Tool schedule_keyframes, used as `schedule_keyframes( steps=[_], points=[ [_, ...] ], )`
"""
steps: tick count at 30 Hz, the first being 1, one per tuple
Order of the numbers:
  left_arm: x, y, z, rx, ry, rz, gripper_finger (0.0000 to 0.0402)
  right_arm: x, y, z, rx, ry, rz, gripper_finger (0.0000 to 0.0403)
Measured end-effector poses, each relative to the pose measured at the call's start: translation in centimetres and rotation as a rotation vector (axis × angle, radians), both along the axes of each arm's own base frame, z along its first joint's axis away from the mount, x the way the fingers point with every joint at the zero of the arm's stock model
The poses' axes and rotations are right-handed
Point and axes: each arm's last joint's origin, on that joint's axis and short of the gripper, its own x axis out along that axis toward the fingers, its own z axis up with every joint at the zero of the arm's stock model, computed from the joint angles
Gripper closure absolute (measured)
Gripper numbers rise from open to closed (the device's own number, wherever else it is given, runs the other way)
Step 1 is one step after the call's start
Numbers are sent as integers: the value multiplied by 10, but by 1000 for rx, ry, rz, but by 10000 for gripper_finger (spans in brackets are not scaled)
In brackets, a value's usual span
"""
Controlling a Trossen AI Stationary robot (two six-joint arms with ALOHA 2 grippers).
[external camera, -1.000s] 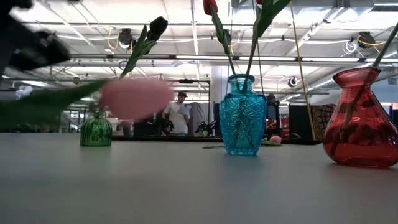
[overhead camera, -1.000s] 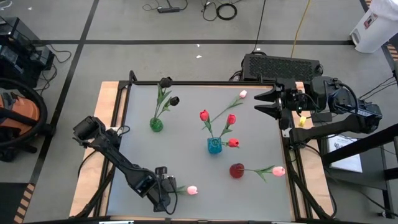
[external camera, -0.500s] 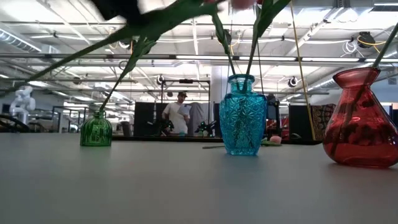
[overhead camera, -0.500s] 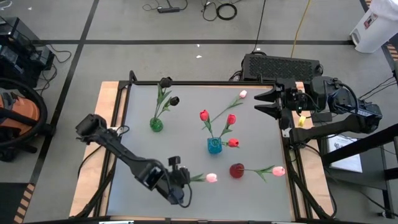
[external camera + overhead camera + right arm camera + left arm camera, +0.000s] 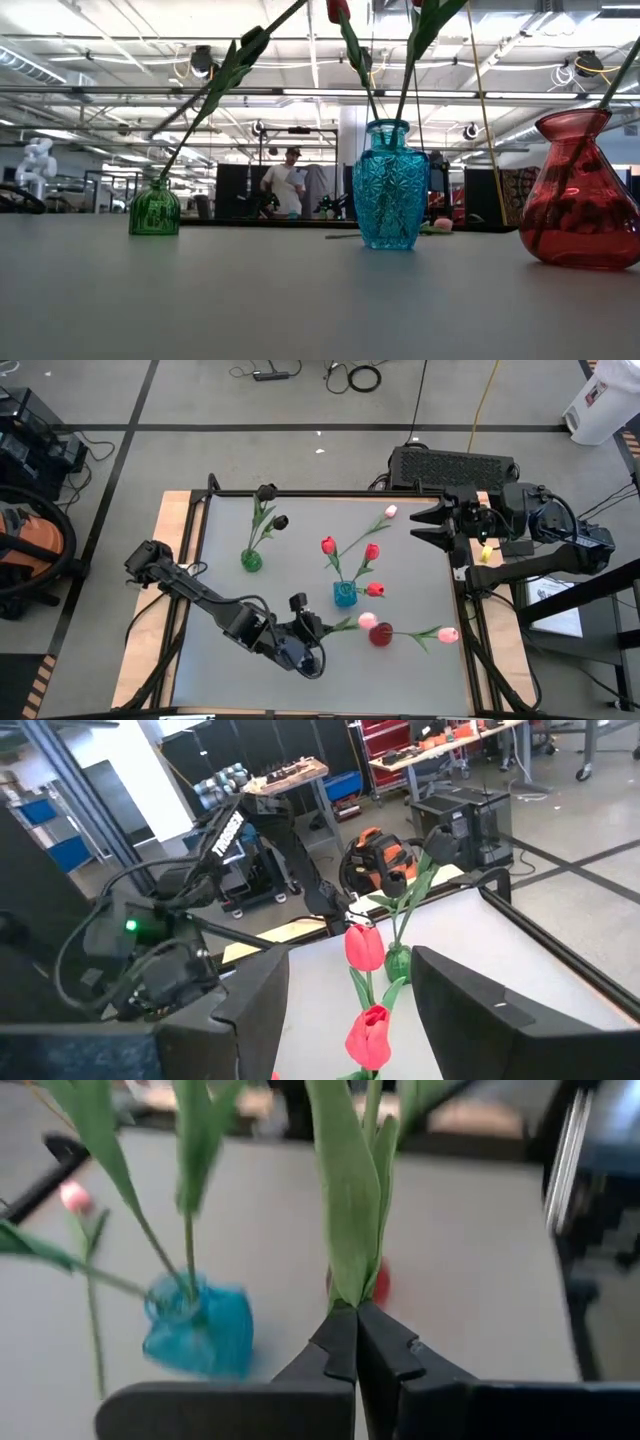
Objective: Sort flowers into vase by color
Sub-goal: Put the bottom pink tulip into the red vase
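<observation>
The left gripper (image 5: 318, 630) is clamped on a pink tulip (image 5: 367, 620), thin green stem and long leaves, its bud over the red vase (image 5: 381, 634) near the worktop's (image 5: 300, 580) front. The right gripper (image 5: 422, 525) waits half open at the far right edge, empty.

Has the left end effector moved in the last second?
Yes. In the high view, the left end effector carried its pink tulip up and rightward, away from the table's near edge, reaching the red vase.
</observation>
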Motion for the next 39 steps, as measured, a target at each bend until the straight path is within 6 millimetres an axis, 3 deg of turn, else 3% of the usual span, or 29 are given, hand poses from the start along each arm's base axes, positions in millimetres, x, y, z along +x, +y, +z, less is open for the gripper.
schedule_keyframes(
  steps=[6,13,21,27,32,39],
  points=[
    [7,1,16,-106,-247,226,402,-13,2,2,-50,-15,59,200],
    [12,2,40,-172,-536,441,402,-48,3,1,-103,-24,92,200],
    [20,-1,90,-49,-670,478,402,-90,4,-3,-112,-49,90,200],
    [48,-16,114,47,-683,394,402,-109,4,-3,-60,-94,82,200],
    [67,-29,116,21,-715,328,402,-112,4,-5,-23,-88,79,200],
    [75,-52,105,-51,-758,307,402,-112,4,-8,-21,-56,74,200]
  ],
)
